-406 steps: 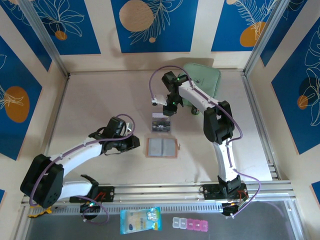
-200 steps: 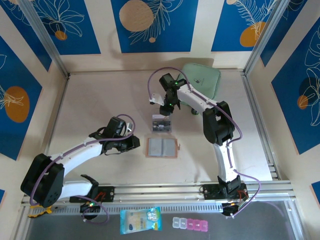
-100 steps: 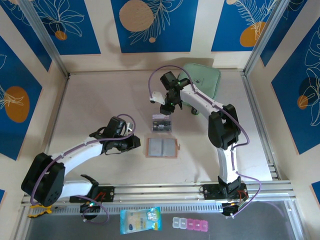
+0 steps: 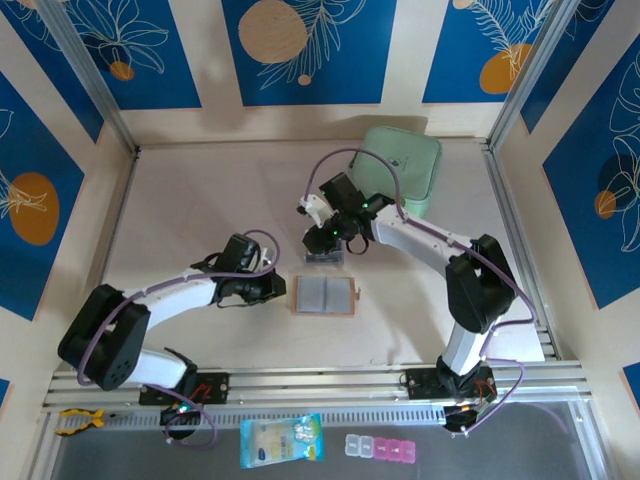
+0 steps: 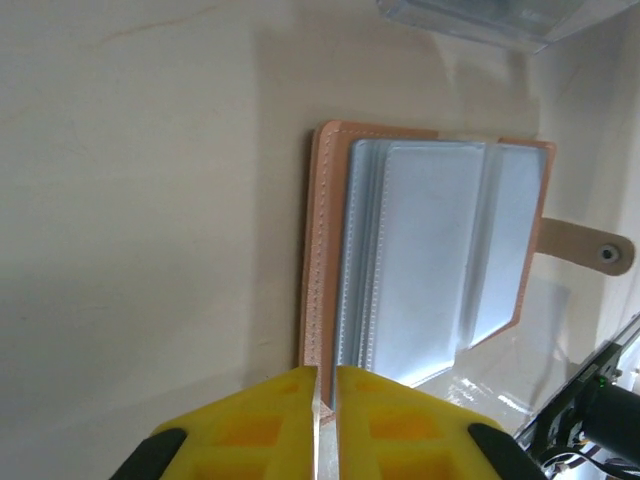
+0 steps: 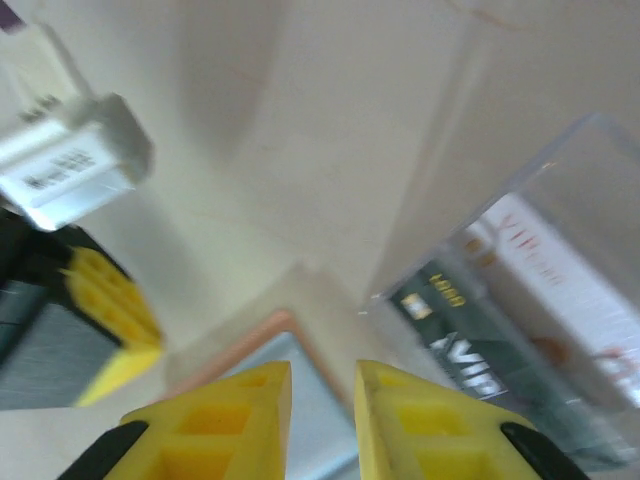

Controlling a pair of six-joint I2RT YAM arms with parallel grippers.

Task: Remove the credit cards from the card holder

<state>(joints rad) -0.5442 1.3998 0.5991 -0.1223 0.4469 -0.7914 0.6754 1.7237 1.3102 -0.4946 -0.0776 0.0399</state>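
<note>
Found the left gripper (image 5: 325,400) nearest, yellow fingers pressed almost together and pinching nothing, just beside the left edge of the card holder (image 4: 323,296). Saw the holder lying open and flat on the table (image 4: 200,200), snap tab (image 5: 590,245) out to one side. Got its grey pockets, seemingly empty, from the left wrist view; from above, got merely a grey patch. Just beyond, found the right gripper (image 6: 323,395) low, fingers spread a little with nothing between. Made out the credit cards (image 6: 465,345) in the right wrist view, one dark and one white, at the clear plastic rectangle (image 5: 480,15), outside the holder; could not tell whether in or under it. Judged the taking-out not yet done. Farthest, noted the mint-green pouch (image 4: 405,170).
</note>
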